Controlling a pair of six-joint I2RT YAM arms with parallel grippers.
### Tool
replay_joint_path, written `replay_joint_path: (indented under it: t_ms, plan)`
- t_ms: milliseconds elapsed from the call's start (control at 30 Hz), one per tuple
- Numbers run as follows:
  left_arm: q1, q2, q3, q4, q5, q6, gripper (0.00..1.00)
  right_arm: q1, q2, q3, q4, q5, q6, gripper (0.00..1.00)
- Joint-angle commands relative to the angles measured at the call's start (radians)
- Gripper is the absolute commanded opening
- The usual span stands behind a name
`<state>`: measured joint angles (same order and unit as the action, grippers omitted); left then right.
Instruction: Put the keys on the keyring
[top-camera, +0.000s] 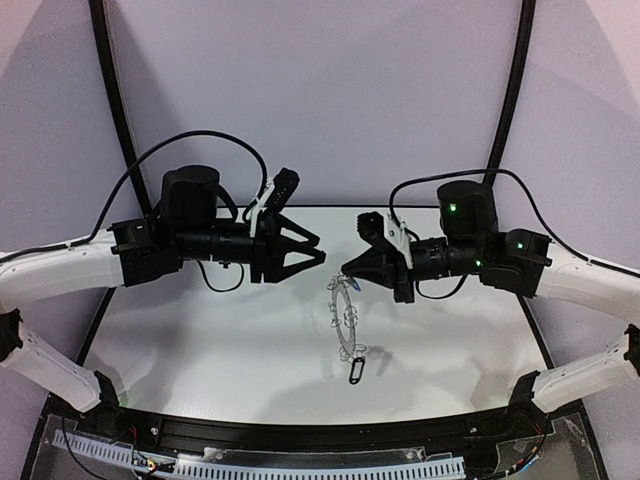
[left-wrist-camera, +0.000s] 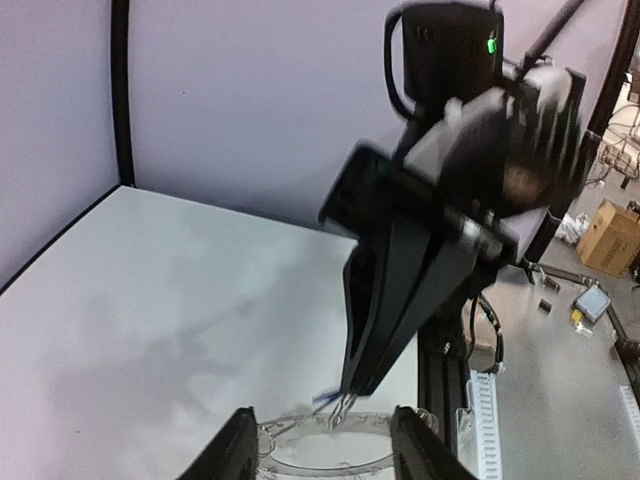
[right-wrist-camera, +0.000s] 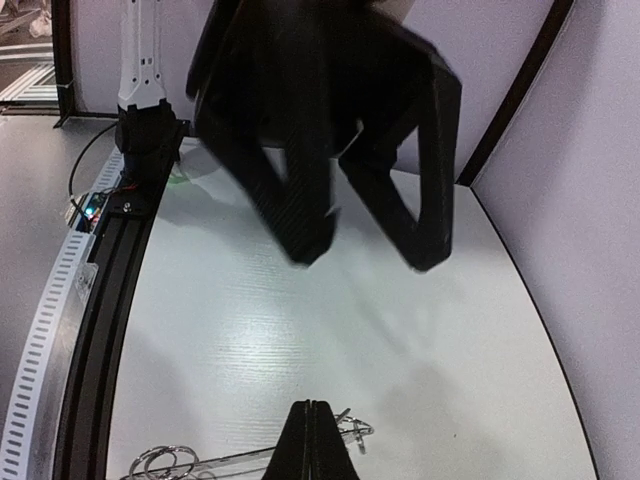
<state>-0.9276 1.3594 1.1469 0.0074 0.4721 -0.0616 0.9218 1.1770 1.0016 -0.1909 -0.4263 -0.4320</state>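
Over the worktop (top-camera: 200, 340), the left gripper (top-camera: 320, 250) stands partly open, holding nothing. The right gripper (top-camera: 347, 272) is pinched tight on the rim of the keyring (top-camera: 343, 315), which hangs edge-on, its clips blurred. The black-tag key (top-camera: 356, 372) dangles at its low end. A blue sliver (left-wrist-camera: 322, 400) by the pinch may be the other key.

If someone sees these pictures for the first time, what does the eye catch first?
The right gripper, raised at the centre, pinches the keyring, which hangs below it with a black-tagged key at its lower end. The left gripper faces it, open and empty.
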Motion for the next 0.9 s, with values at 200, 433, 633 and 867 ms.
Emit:
replay_joint_path:
  t_ms: [200, 433, 633, 867]
  plan:
    - [0.001, 0.044, 0.013, -0.125, 0.094, 0.161, 0.51, 0.003, -0.003, 0.091, 0.017, -0.037, 0.077, 0.00]
    - [0.001, 0.127, 0.097, -0.149, 0.132, 0.192, 0.49, 0.004, 0.010, 0.110, 0.006, -0.059, 0.094, 0.00]
    - [0.002, 0.141, 0.111, -0.134, 0.135, 0.197, 0.48, 0.004, 0.014, 0.117, -0.003, -0.071, 0.095, 0.00]
    - [0.001, 0.146, 0.113, -0.118, 0.142, 0.213, 0.47, 0.005, 0.026, 0.130, -0.023, -0.092, 0.088, 0.00]
